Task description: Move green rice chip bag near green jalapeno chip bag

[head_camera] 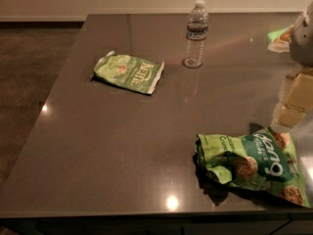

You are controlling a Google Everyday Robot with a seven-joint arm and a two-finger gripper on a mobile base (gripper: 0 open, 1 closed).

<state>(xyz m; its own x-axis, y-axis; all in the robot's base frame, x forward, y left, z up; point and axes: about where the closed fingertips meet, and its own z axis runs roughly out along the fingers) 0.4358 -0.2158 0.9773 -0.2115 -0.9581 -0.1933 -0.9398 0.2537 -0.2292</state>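
The dark bench carries the green rice chip bag near its front right corner, close to the front edge. The bag lies crumpled, its dark green panel with white "dang" lettering facing up and round chip pictures showing around it. Its left end is folded up and throws a shadow onto the bench.

The green jalapeno chip bag lies flat toward the back left, white "Kettle" lettering up. The two bags are well apart, on a diagonal across the bench.

A clear water bottle with a white cap stands upright behind and to the right of the jalapeno bag, apart from it.

At the right border of the view the end effector shows as pale cream blocks below a grey rounded part of the arm. Its lower end hangs just beside the upper right corner of the rice chip bag, and whether it touches the bag cannot be told. Whether the end effector is open or closed cannot be told either.

The end effector's other finger and a small green patch show at the far right, partly hidden behind the arm. Two bright light reflections glint on the bench, one near the front edge and one near the left edge
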